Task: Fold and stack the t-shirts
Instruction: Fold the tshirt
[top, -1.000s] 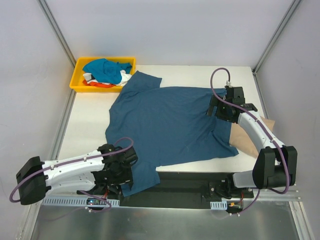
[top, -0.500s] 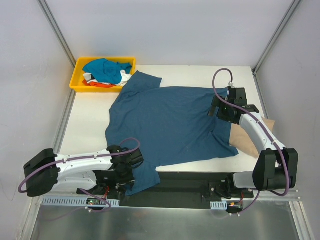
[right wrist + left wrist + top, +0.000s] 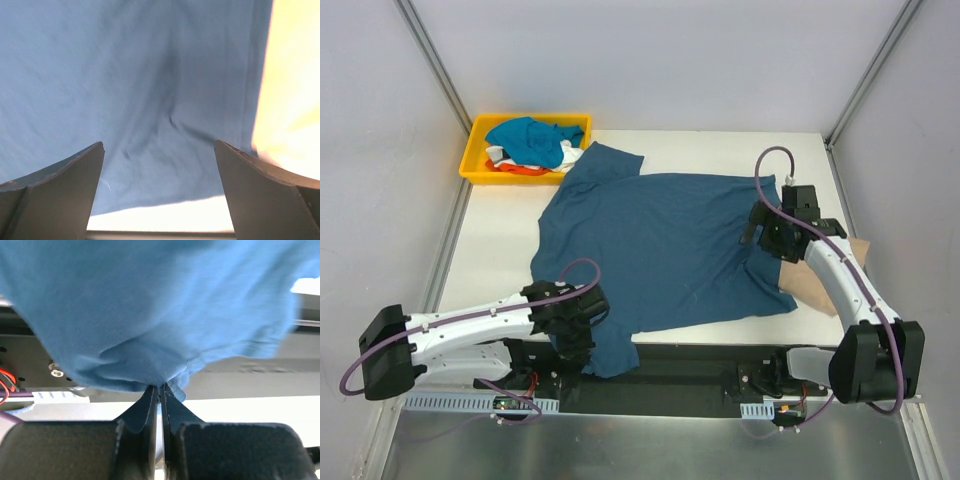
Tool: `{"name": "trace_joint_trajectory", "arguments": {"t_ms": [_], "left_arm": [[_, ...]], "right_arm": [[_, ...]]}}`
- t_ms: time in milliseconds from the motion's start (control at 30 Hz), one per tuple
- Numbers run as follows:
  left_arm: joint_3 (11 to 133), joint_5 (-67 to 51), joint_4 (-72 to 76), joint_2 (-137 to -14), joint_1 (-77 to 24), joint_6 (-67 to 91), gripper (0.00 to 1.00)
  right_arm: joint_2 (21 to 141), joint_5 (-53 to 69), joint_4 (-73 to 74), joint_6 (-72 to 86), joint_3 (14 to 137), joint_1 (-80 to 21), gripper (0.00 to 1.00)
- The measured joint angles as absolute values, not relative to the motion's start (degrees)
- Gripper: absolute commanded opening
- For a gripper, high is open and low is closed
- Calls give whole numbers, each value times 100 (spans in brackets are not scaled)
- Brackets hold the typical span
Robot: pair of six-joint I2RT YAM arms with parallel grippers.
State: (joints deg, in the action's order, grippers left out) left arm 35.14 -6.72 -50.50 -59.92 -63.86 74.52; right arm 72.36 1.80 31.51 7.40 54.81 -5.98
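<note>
Left pincer (image 3: 160, 388) clenching teal shirt (image 3: 660, 240) edge, right pincer (image 3: 159, 145) gaping wide over teal shirt, tan shirt (image 3: 812, 282) lying beside it.

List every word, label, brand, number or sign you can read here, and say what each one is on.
No readable text in any view.
The dark teal t-shirt: plain, no print or tag showing.
The yellow tray: no label visible.
The small board at the left arm's base: any markings are too small to read.
</note>
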Motion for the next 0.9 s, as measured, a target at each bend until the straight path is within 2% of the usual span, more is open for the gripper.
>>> {"name": "trace_joint_trajectory", "arguments": {"t_ms": [400, 500, 533, 633, 733, 900], "left_arm": [[3975, -110, -5336, -4978, -5572, 6600, 0], [4051, -86, -5341, -4982, -5459, 6377, 0], [4082, -75, -5343, -4993, -5430, 6316, 0], [4154, -36, -5332, -5000, -5391, 6152, 0], [4158, 10, -5321, -4978, -5345, 6042, 0], [4152, 19, -5312, -4836, -5227, 5953, 0]], "right_arm": [[5640, -429, 5129, 1741, 4324, -552, 99], [5522, -565, 5234, 2032, 4007, -471, 83], [5500, -596, 5245, 2110, 3876, -440, 73], [5511, -692, 5229, 2294, 3612, -349, 58], [5631, -873, 5035, 2353, 3581, -296, 49], [6219, -1009, 4530, 2320, 3629, -285, 47]]}}
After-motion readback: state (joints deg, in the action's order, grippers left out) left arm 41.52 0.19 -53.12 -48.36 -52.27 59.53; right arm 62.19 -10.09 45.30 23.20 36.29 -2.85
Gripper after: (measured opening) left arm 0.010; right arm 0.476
